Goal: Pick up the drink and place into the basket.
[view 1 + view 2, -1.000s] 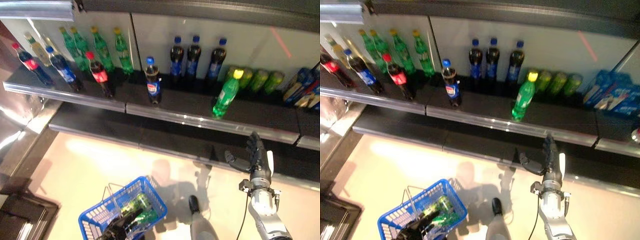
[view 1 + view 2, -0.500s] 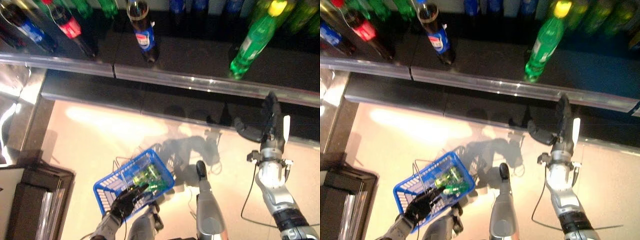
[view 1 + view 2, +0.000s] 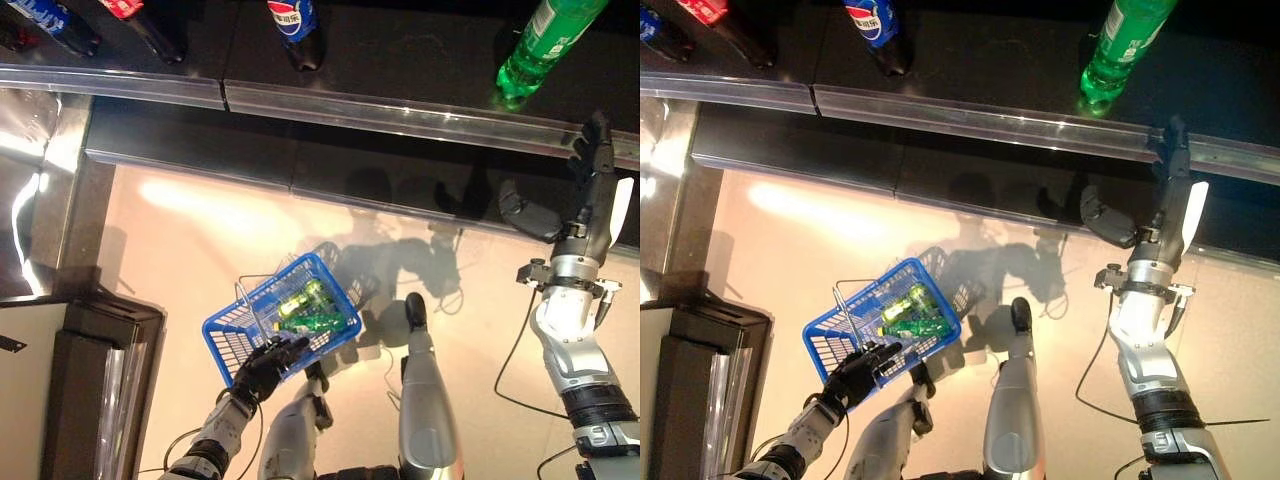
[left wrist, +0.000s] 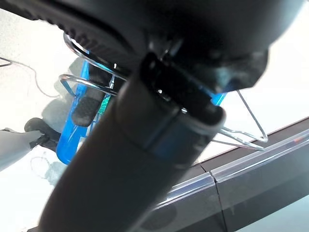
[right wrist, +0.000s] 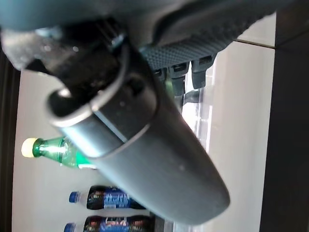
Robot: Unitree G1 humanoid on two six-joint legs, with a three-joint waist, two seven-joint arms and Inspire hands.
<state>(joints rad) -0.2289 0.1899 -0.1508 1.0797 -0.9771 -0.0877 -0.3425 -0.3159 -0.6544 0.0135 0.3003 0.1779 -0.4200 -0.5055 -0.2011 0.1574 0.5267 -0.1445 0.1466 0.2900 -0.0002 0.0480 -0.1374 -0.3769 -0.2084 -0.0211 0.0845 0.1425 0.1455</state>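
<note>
**A:** What should you do now?

**B:** Raise your right hand (image 3: 588, 215) to the green soda bottle (image 3: 541, 45) standing upright at the shelf's front edge (image 3: 400, 108), and wrap it mid-body.

**A:** And your hands?

**B:** The right is spread wide, empty, below that edge. The left hand (image 3: 262, 366) curls round the blue basket's (image 3: 232, 335) wire handle; green drinks (image 3: 305, 311) lie inside.

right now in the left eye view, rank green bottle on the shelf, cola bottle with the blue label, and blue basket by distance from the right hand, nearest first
1. green bottle, on the shelf just above the right hand.
2. cola bottle, farther left on the shelf.
3. blue basket, on the floor side, held by the left hand.
</note>
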